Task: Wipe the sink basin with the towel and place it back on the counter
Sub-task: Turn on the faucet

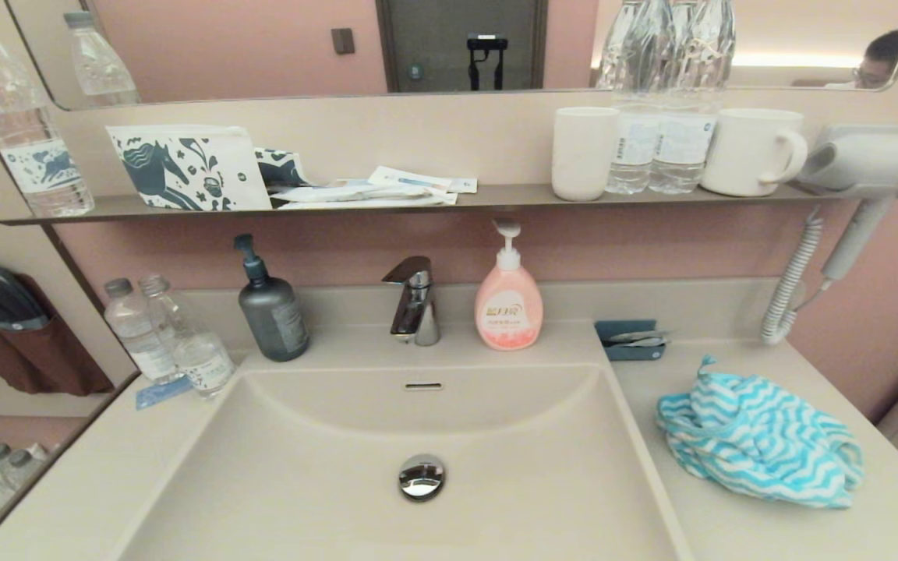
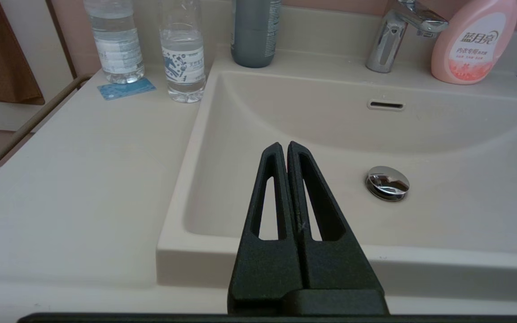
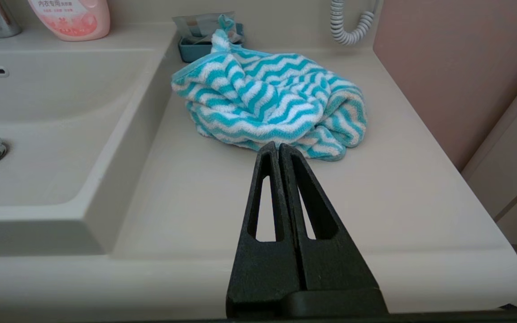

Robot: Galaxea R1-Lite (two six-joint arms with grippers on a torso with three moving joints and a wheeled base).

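- Towel (image 1: 761, 440): turquoise and white zigzag stripes, bunched in a loose heap on the counter (image 1: 737, 522) to the right of the sink basin (image 1: 511, 475), clear of the basin's rim; in the right wrist view it (image 3: 269, 105) lies just beyond the fingertips.
- Right gripper (image 3: 279, 145): hangs over the counter's front right part, pointing at the towel, fingers pressed together with nothing between them; whether the tips touch the cloth I cannot tell.
- Left gripper (image 2: 283, 144): held over the front edge of the basin, fingers closed flat against each other, holding nothing.
- Neither arm shows in the head view.
- Inside the basin: a round chrome drain plug (image 1: 422, 477) at the middle of the floor and a small slot overflow (image 1: 423, 386) in the back wall.
- Behind the basin stand a chrome faucet (image 1: 415, 302), a pink pump bottle (image 1: 508, 300) to its right and a dark grey pump bottle (image 1: 271, 305) to its left.
- Two clear water bottles (image 1: 168, 336) stand at the counter's back left, a blue card (image 2: 126, 88) lying beside them.
- A small blue tray (image 1: 630, 340) sits behind the towel, near the back edge.
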